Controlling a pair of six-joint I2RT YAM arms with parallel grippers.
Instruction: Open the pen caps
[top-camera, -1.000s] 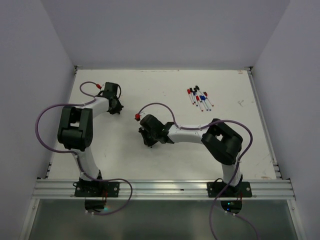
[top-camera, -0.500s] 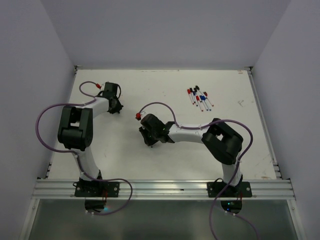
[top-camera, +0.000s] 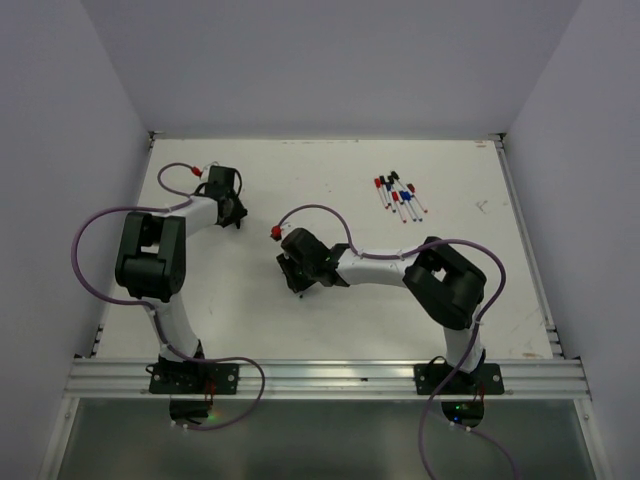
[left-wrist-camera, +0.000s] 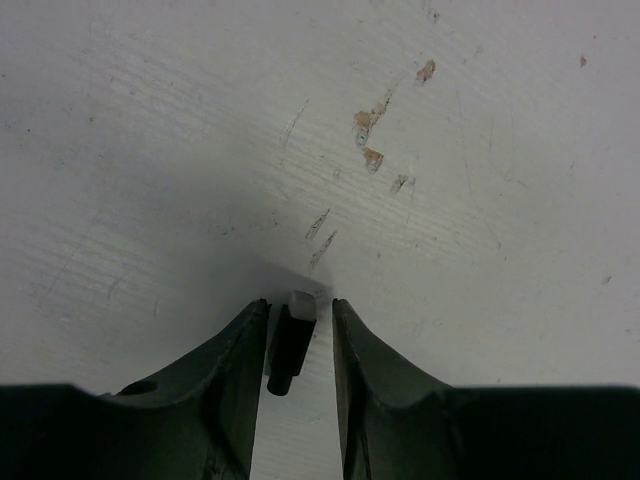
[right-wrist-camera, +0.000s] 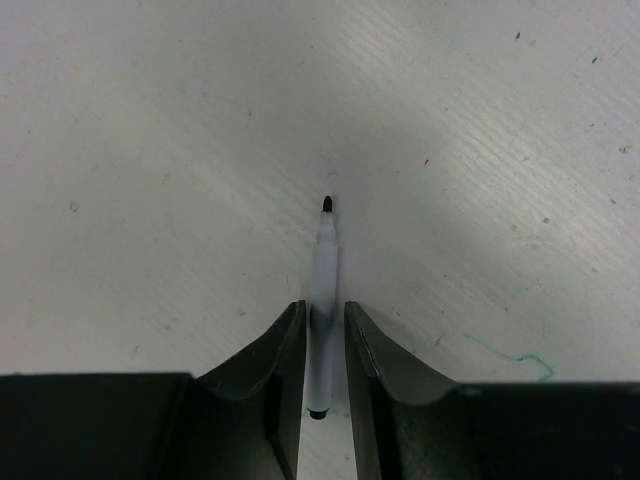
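Left wrist view shows you the left gripper (left-wrist-camera: 300, 308) with its fingers narrow on either side of a black pen cap (left-wrist-camera: 290, 345). A gap shows on one side, so you cannot tell whether they grip it. Your right gripper (right-wrist-camera: 325, 312) opens around an uncapped black-tipped pen (right-wrist-camera: 323, 260) on the counter (right-wrist-camera: 150, 150). The other pens (top-camera: 398, 195) lie clustered far right.

Left arm (top-camera: 150, 255) stretched forward, left fingers (left-wrist-camera: 230, 385) slightly parted; right arm (top-camera: 445, 285) folded inward, right fingers (right-wrist-camera: 262, 385) slightly parted around pen (right-wrist-camera: 322, 262).
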